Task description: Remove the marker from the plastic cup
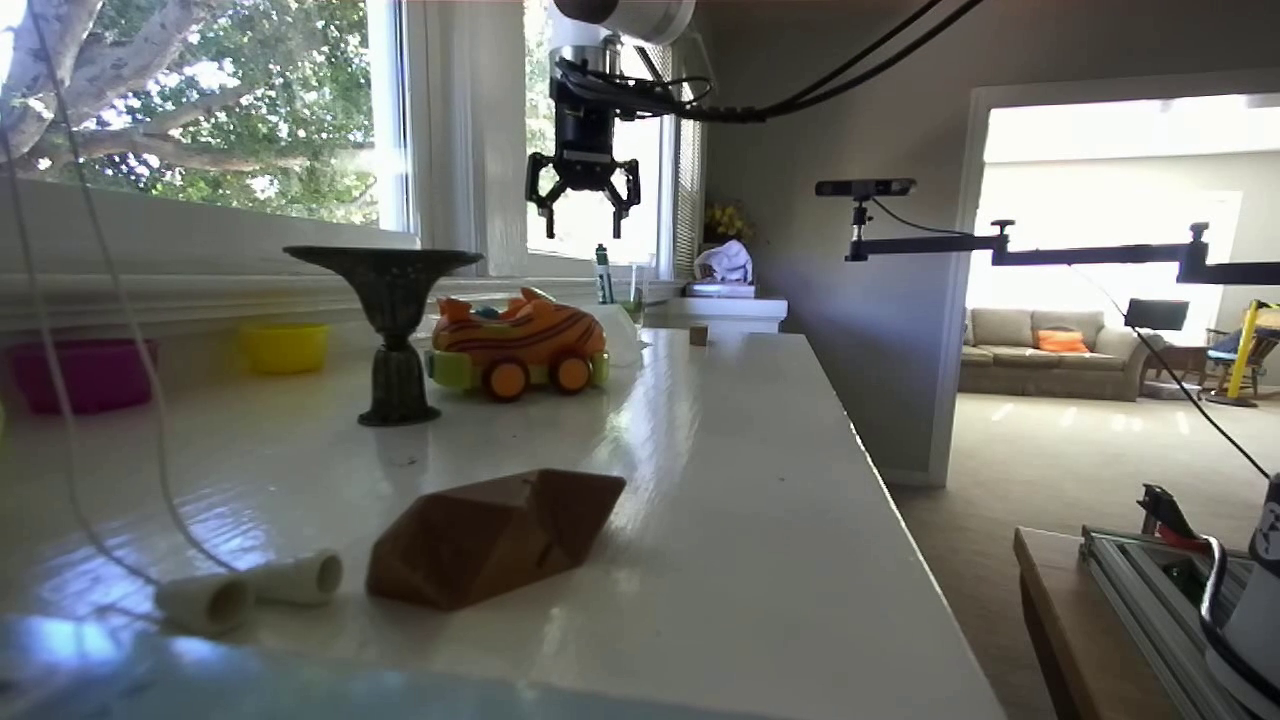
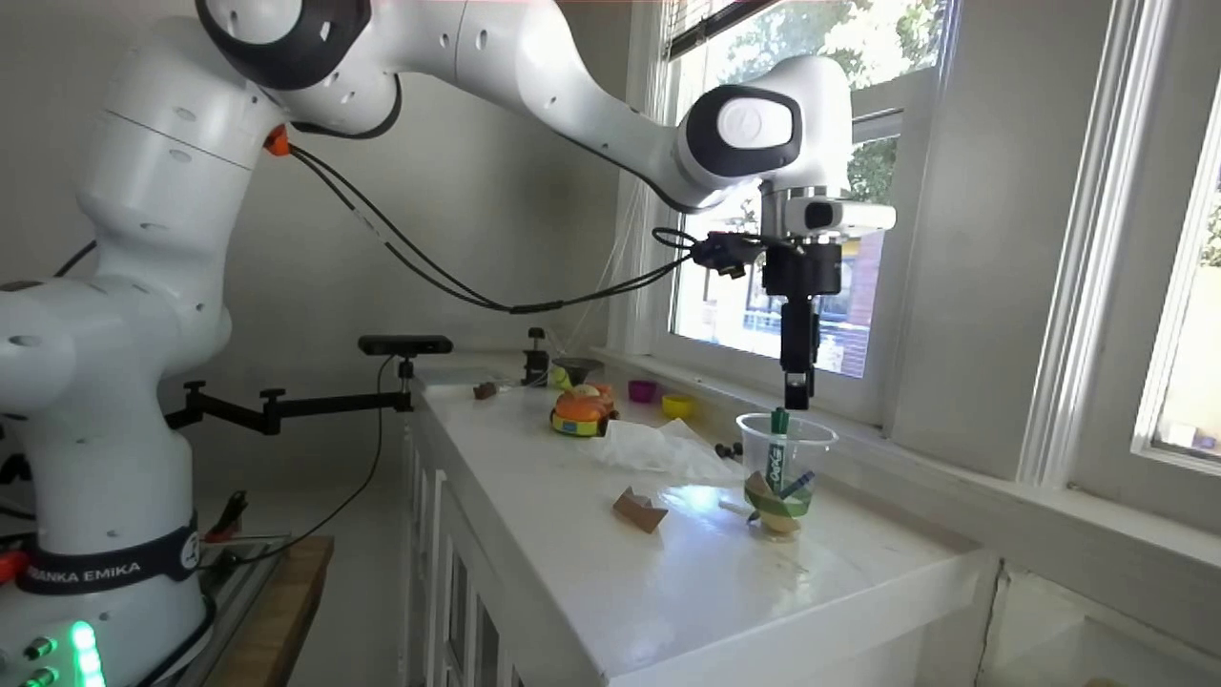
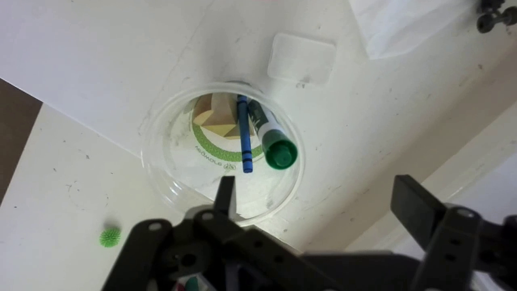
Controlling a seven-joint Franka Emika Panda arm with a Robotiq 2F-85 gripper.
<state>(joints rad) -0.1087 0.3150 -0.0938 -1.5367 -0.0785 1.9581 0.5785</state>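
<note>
- Right over the cup hangs my gripper, pointing straight down and released, its fingers spread wide apart!
- On my wrist view one finger covers part of the cup's rim, while its partner stands out past the cup altogether.
- And inside the cup, there's the marker: green cap up, leaning a little, its top just below my fingertips in both exterior views.
- Beside it, a blue crayon, tilted as well; whether those two touch, I can't tell from my end. Low in the cup shows a tan block.
- Around the cup, a clear slip and white paper lie on one side, a spiky green ball on the other, with a brown scrap near the paper.
- Farther along the counter, both exterior views give me the orange car, upright on its wheels, with the black stand near it.
- Over by the window sit the yellow bowl and the pink bowl, well apart from the cup.
- And nearest of all in an exterior view, a brown lump, with two pale tubes near it.
</note>
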